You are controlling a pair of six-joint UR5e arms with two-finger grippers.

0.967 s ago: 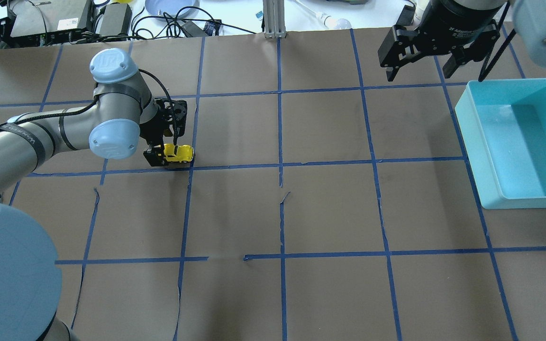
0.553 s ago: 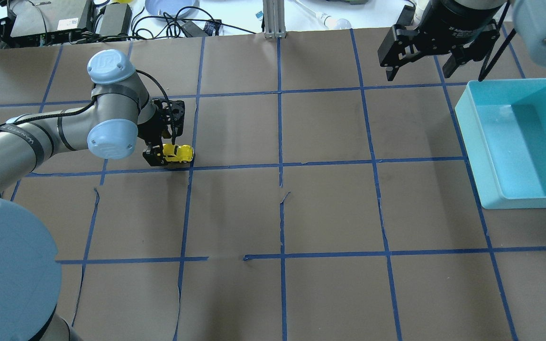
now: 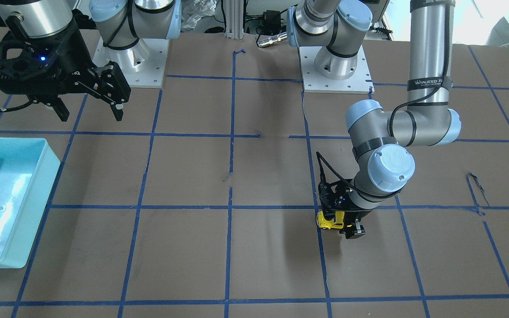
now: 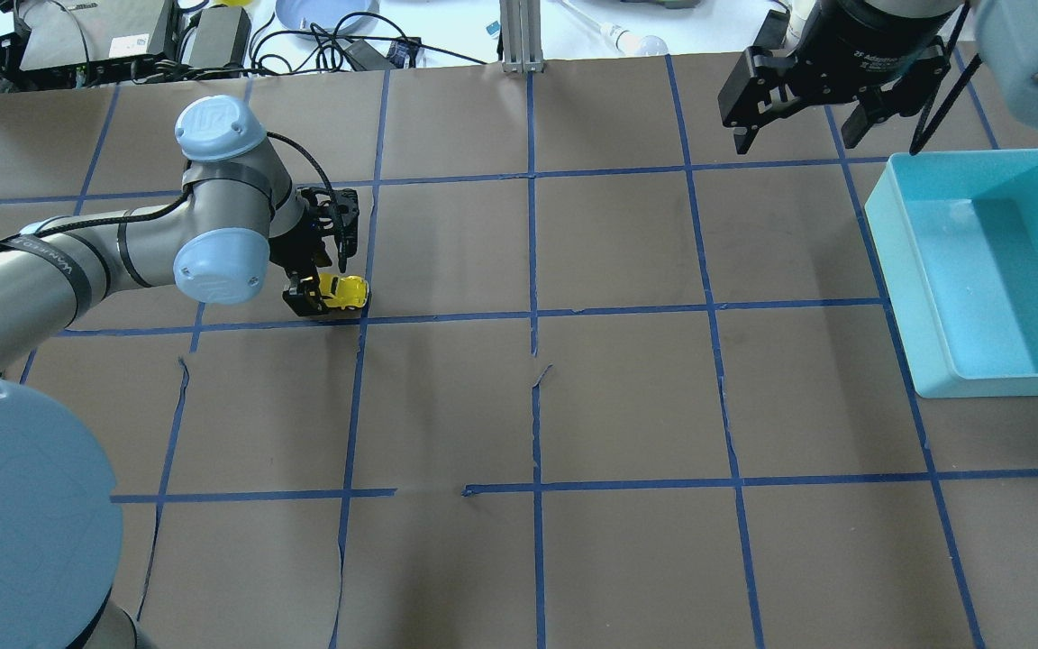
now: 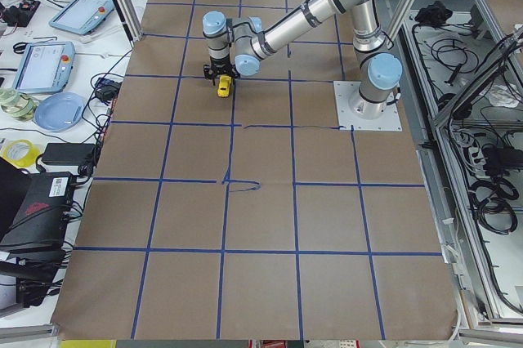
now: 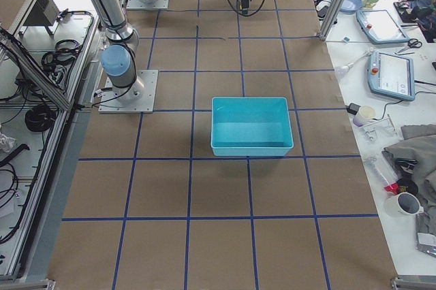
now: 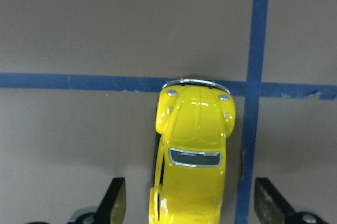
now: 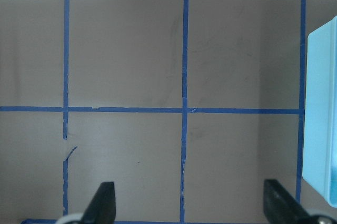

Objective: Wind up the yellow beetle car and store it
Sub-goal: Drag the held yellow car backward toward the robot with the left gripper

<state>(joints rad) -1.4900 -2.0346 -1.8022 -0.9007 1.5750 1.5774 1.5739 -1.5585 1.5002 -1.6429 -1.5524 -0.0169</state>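
The yellow beetle car (image 4: 343, 290) stands on the brown table at a blue tape crossing, left of centre; it also shows in the front view (image 3: 327, 219) and the left side view (image 5: 222, 85). My left gripper (image 4: 332, 297) is down over it and open. In the left wrist view the car (image 7: 192, 155) sits between the two fingertips (image 7: 116, 203) with a gap on each side. My right gripper (image 4: 796, 135) is open and empty, high over the back right; the right wrist view (image 8: 190, 208) shows table and part of the light-blue bin below it.
A light-blue open bin (image 4: 879, 234) stands at the table's right edge, near my right gripper; it also shows in the front view (image 3: 38, 194) and the right wrist view (image 8: 318, 113). Blue tape lines grid the table. Cables and devices lie beyond the far edge.
My left wrist has lowered slightly over the car. The car stays on the same spot. The right arm has not moved.
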